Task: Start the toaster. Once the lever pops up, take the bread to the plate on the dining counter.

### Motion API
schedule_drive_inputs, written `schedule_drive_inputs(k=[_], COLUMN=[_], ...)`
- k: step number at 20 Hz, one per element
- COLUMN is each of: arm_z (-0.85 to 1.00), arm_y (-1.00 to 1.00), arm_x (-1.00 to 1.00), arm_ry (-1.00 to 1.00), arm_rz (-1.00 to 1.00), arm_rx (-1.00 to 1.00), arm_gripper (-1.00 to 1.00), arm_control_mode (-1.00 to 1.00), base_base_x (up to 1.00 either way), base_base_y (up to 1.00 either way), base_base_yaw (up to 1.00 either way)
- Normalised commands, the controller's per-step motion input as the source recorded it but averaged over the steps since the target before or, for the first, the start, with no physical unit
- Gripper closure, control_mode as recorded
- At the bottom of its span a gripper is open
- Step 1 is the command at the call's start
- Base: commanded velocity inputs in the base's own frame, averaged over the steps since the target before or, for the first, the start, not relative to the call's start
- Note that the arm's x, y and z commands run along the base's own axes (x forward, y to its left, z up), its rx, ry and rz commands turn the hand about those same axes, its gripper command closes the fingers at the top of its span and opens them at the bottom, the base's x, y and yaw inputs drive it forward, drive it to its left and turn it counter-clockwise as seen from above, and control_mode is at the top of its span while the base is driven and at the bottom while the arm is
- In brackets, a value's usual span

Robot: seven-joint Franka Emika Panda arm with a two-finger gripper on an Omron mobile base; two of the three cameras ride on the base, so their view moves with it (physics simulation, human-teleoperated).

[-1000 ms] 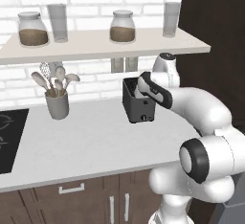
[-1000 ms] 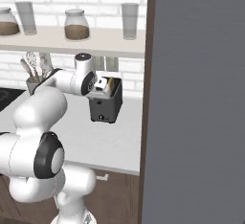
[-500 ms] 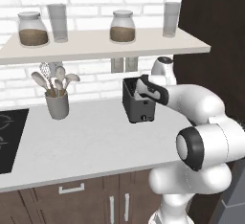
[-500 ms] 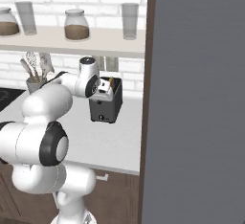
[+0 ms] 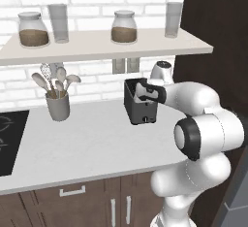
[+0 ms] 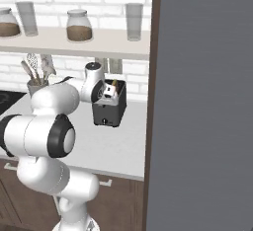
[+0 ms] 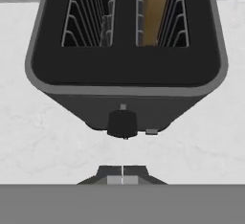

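Above the toaster (image 7: 125,50) hangs the closed, empty end effector (image 7: 122,173), bread (image 7: 155,10) in one slot. Starting seems underway; next, press its lever down.

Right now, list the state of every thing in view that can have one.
Boxy dark grey toaster: upright on the counter, one slot filled, one empty.
Tan bread slice: standing in the toaster slot.
Gripper: jaws shut, holding nothing, in front of the toaster.
Brown-filled glass jars: lidded.

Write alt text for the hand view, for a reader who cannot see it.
Seen from above, a dark toaster stands on a white marbled counter, with a slice of bread upright in its right-hand slot and the left-hand slot empty. The shut gripper hangs just in front of the toaster's knobbed face.
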Motion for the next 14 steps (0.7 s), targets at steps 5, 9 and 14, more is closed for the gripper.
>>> schedule_drive_inputs(k=[5,9,14], arm_z=[-0.03,-0.17,-0.35], arm_y=[0.00,0.00,0.00], arm_x=[0.31,0.26,0.18], arm_ry=[-0.01,0.00,0.00], arm_rz=[0.00,0.00,0.00], arm_rx=[0.00,0.00,0.00], arm_gripper=[1.00,1.00,1.00], arm_control_mode=[-1.00,-1.00,-1.00], base_base_x=[0.00,0.00,0.00], base_base_y=[0.00,0.00,0.00], base_base_yaw=[0.00,0.00,0.00])
